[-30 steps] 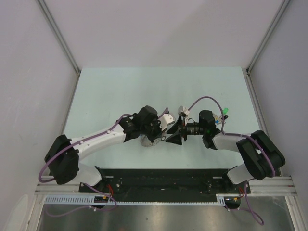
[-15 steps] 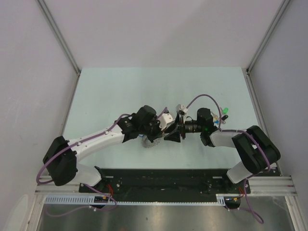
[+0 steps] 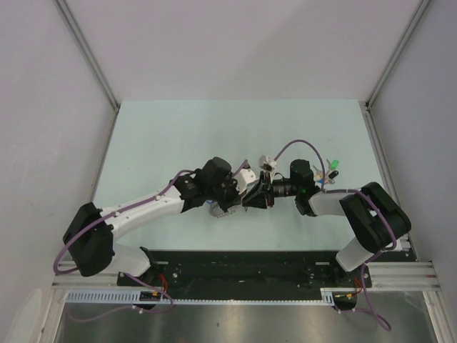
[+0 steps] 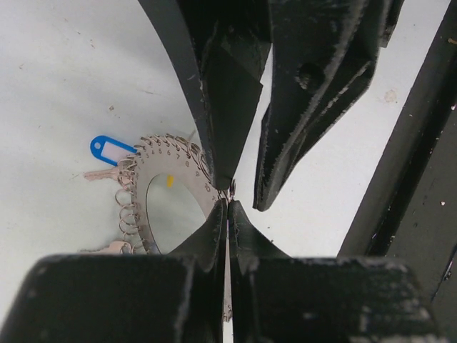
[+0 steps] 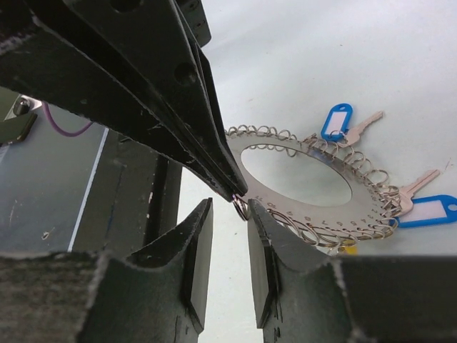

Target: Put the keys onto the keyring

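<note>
right wrist, keyring (image 5: pixel 307 214) rim at right claw (image 5: pixel 228 209)

A far overhead camera, above and behind both arm bases, looks down on the whole pale green table (image 3: pixel 178 136). Two wrist cameras sit very close, each peering along its own gripper, the left gripper (image 4: pixel 227 206) and right gripper (image 5: pixel 228 207), from opposite sides. All three views share the keyring (image 5: pixel 318 216) where the grippers meet.
</note>
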{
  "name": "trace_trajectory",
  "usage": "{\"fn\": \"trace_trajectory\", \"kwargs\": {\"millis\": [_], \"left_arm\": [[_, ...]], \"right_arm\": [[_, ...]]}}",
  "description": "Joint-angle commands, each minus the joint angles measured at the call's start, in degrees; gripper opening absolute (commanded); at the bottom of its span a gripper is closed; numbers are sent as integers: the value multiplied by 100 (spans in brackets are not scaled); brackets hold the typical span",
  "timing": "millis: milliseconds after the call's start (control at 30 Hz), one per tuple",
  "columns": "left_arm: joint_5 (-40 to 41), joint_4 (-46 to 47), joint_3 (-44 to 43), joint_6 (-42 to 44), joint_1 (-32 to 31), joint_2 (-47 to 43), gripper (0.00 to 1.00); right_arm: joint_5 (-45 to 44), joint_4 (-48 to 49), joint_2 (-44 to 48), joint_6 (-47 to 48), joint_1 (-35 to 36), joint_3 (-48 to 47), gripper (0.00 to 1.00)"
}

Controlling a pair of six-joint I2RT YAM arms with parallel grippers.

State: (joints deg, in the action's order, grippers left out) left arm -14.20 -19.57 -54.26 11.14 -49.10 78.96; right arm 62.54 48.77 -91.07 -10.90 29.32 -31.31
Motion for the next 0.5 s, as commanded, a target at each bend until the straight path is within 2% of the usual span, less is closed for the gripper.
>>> {"fn": "trace_trajectory", "kwargs": {"millis": [0, 133, 267, 467], "left_arm": [[-4, 331, 38, 99, 76, -337, 0], [13, 358, 47, 55, 102, -328, 0], [-4, 358, 30, 20, 103, -267, 0], [-31, 384, 21, -24, 103, -249, 0]], "right_arm": [[258, 203, -78, 17, 39, -156, 29], [267, 141, -17, 35, 56, -165, 25], [241, 88, 28, 61, 74, -165, 15], [214, 88, 10, 61, 126, -235, 10]]}}
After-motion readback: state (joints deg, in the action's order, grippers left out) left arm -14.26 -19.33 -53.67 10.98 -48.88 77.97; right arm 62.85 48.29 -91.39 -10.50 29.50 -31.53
